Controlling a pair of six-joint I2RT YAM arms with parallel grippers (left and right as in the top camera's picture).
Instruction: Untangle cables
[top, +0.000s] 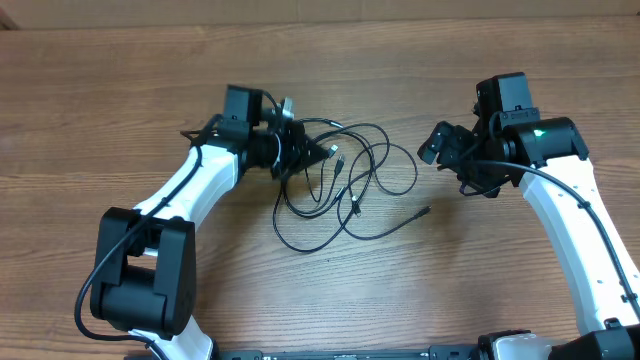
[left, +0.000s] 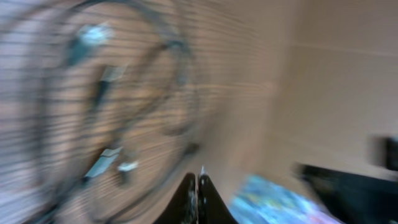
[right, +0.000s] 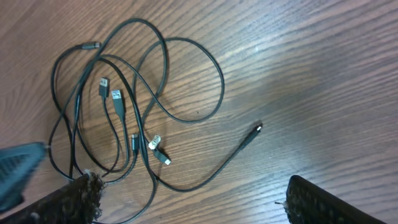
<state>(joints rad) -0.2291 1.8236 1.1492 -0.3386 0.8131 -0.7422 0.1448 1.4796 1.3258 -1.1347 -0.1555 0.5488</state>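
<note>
Status: holding left gripper (top: 303, 155) clenched at the left edge of the cables (top: 345, 185), bunched in overlapping loops in the middle of table (top: 120, 80), moving above that side; holding right gripper (top: 450, 165) released, jaws wide, well apart to the right, likely lining up on a free strand. Reading crossings and the lone plug end (right: 258, 127) trailing right only from right wrist view; getting blur from left wrist view, fingers (left: 188, 199) pressed together, cannot tell whether pinching a cord.

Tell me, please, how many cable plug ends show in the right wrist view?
7 plug ends: one upper left, two side by side below it, three clustered low among the cables, one alone to the right. More may hide under loops.
</note>
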